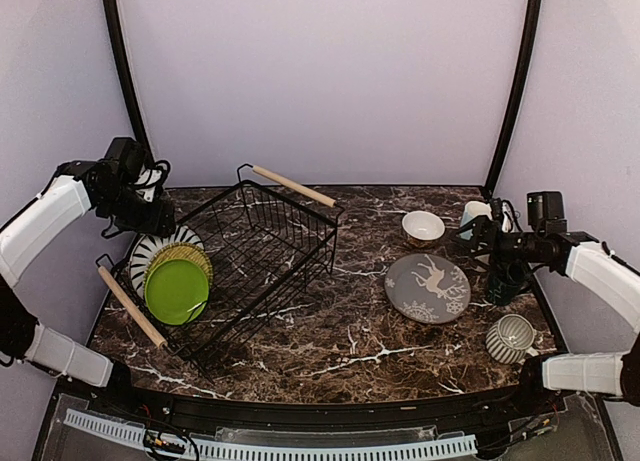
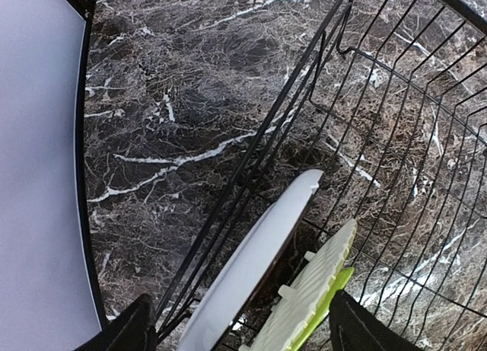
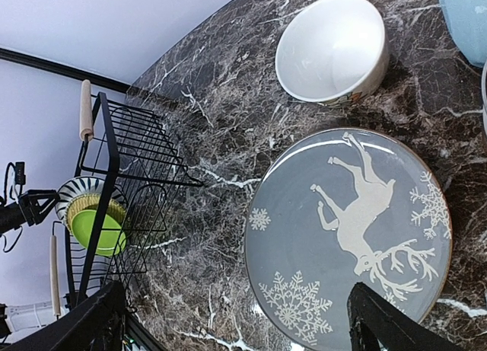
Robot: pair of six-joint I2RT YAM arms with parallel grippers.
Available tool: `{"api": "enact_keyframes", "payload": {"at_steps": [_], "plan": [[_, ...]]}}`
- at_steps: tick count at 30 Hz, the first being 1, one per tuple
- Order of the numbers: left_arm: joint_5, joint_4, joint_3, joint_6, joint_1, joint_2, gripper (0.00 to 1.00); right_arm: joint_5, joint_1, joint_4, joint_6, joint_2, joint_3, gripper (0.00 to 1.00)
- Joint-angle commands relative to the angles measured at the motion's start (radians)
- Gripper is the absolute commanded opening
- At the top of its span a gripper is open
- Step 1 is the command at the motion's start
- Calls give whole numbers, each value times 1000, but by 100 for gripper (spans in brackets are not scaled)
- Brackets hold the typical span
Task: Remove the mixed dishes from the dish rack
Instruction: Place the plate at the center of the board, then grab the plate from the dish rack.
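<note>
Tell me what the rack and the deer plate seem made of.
Rack: thin black wire, probably coated metal, matte; handles look like bare pale wood. Deer plate: likely glazed ceramic, smooth grey with a slight sheen and white print.

No words, labels, brands or numbers could be read anywhere. The only marking was a white reindeer with snowflakes on the grey plate (image 3: 304, 206), not lettering.

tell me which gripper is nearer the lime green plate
Left. The left gripper hangs above the lime green plate in the dish rack; the right gripper is across the table, beside the grey deer plate.
</note>
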Motion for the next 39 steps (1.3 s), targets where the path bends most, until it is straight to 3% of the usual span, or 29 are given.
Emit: {"api": "enact_keyframes", "payload": {"at_steps": [1,9,18,24,39], "plan": [[4,-7,-3,67,8,47,77,-21,5,29,-18,14,23,99],[70,9,-21,101,27,89,72,-18,5,22,-29,16,20,99],[167,16,-43,108,28,43,55,-26,5,54,-13,26,6,99],[211,6,-61,122,27,32,51,-32,4,63,-6,30,-1,99],[203,-13,-57,149,28,3,34,-30,4,65,-4,25,-4,99]]}}
